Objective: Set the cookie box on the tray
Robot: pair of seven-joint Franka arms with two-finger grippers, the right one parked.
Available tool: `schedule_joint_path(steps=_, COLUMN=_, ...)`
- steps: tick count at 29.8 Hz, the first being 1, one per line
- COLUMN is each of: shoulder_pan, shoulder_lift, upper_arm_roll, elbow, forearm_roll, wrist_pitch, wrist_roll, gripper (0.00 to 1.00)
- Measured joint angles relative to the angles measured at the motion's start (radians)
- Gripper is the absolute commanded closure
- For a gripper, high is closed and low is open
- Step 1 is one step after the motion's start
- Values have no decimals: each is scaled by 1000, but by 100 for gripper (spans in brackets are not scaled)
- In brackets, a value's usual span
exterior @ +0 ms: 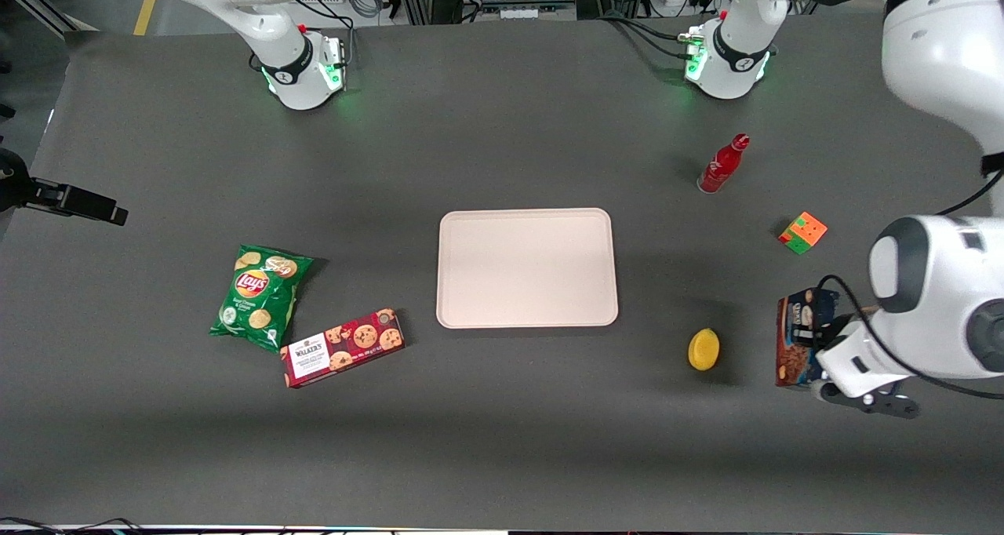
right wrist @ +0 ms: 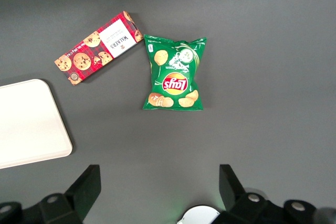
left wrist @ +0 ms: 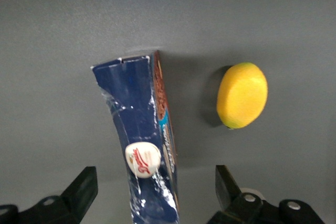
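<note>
The cookie box [exterior: 792, 339] is a navy carton with brown cookie pictures and a round white logo. It stands on a narrow side toward the working arm's end of the table. My left gripper [exterior: 817, 347] is directly over it. In the left wrist view the gripper [left wrist: 155, 190] is open, with one finger [left wrist: 84, 187] on each side of the box [left wrist: 142, 145] and a gap between each finger and the carton. The cream-white tray [exterior: 525, 315] lies flat at the table's middle with nothing on it, well apart from the box.
A yellow lemon [exterior: 703, 349] lies between box and tray, close to the box; it also shows in the left wrist view [left wrist: 242, 95]. A red bottle [exterior: 723, 164] and a coloured cube [exterior: 803, 232] stand farther from the front camera. A Lays bag [exterior: 263, 296] and red Walkers box [exterior: 343, 348] lie toward the parked arm's end.
</note>
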Motion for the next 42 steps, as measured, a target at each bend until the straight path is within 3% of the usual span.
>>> schedule_joint_path(steps=10, shoulder_pan=0, shoulder_lift=-64, upper_arm_roll=0, elbow=139, forearm_roll=-10, wrist_pitch=-217, wrist_roll=-22, gripper=100)
schedule_joint_path(steps=17, shoulder_pan=0, shoulder_lift=-70, upper_arm_roll=-20, elbow=170, forearm_roll=-81, wrist_pitch=-280, wrist_roll=-150, gripper=100)
schedule_joint_path(steps=29, shoulder_pan=-16, shoulder_lift=-94, upper_arm_roll=-324, elbow=168, forearm_roll=-101, wrist_pitch=-336, wrist_roll=-669, gripper=100)
schedule_joint_path(steps=36, shoulder_pan=-27, shoulder_lift=-117, upper_arm_roll=-472, elbow=114, forearm_roll=-64, wrist_pitch=-313, wrist_roll=-818, gripper=100)
schedule_joint_path(steps=42, shoulder_pan=-35, shoulder_lift=-169, upper_arm_roll=-575, elbow=-39, forearm_roll=-16, wrist_pitch=-196, wrist_roll=-911, gripper=100)
